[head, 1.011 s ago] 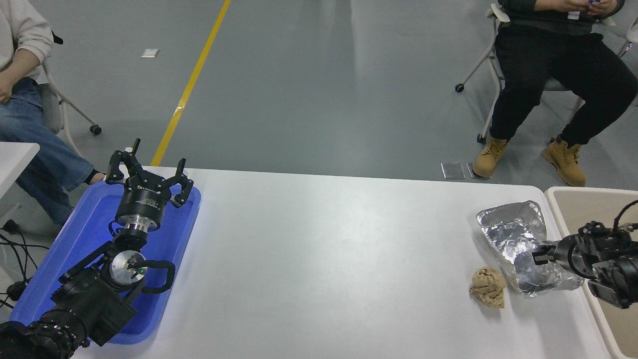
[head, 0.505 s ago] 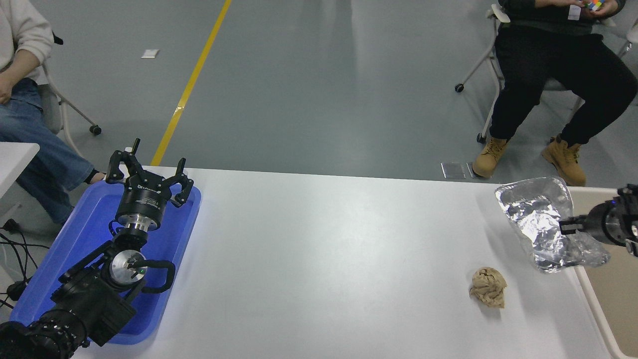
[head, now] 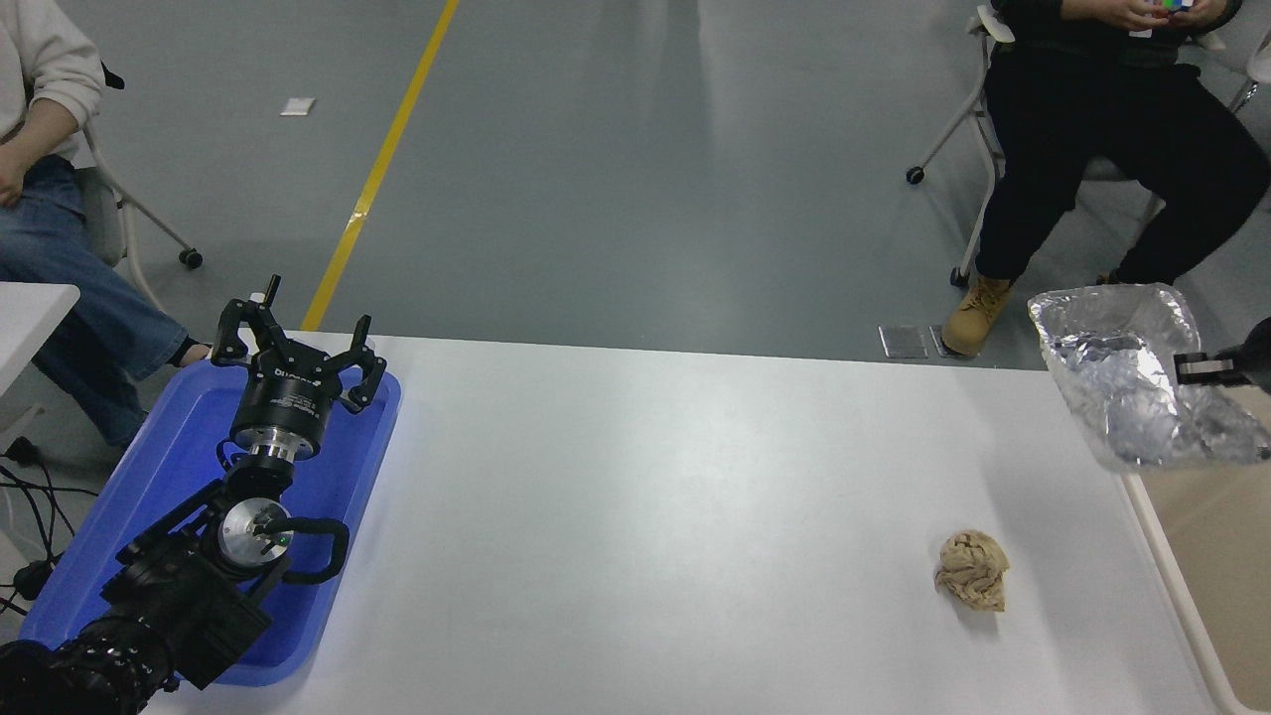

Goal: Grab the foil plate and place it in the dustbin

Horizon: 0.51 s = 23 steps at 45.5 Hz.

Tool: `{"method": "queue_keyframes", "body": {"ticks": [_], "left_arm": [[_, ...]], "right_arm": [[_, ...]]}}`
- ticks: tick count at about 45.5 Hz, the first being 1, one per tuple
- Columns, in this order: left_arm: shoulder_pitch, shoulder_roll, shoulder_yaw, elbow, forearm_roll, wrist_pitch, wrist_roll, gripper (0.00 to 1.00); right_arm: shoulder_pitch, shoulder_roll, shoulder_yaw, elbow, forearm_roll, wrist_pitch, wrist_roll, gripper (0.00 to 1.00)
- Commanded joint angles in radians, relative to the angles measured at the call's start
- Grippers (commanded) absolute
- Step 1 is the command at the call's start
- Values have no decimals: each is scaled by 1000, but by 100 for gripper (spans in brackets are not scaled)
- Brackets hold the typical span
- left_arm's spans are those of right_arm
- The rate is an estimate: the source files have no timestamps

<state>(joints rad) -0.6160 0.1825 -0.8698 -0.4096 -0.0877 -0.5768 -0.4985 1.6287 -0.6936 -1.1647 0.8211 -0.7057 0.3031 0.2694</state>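
Note:
The crumpled silver foil plate point(head: 1127, 382) hangs in the air at the right edge of the head view, over the far-left corner of the beige dustbin point(head: 1197, 596). My right gripper point(head: 1197, 369) reaches in from the right edge and is shut on the plate's right side; most of that arm is out of frame. My left gripper point(head: 296, 348) is parked open above the blue tray at the lower left.
A small crumpled tan paper ball point(head: 973, 583) lies on the white table point(head: 645, 516) near the dustbin. A blue plastic tray point(head: 348, 467) sits under the left arm. Two people sit on chairs beyond the table's far side.
The right gripper has lifted the foil plate off the table and carried it up and to the right, over the dustbin's rim. The left arm has stayed still.

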Motion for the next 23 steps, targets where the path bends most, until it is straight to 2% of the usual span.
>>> {"method": "queue_keyframes", "body": {"ticks": [1, 14, 23], "left_arm": [[1, 0, 0, 0, -1, 0, 0, 100], [1, 0, 0, 0, -1, 0, 0, 100], [1, 0, 0, 0, 0, -2, 0, 100]], "right_arm": [[197, -15, -50, 92, -5, 102, 2, 0], [338, -14, -52, 105, -6, 223, 2, 0], [373, -9, -52, 105, -8, 252, 2, 0]]}}
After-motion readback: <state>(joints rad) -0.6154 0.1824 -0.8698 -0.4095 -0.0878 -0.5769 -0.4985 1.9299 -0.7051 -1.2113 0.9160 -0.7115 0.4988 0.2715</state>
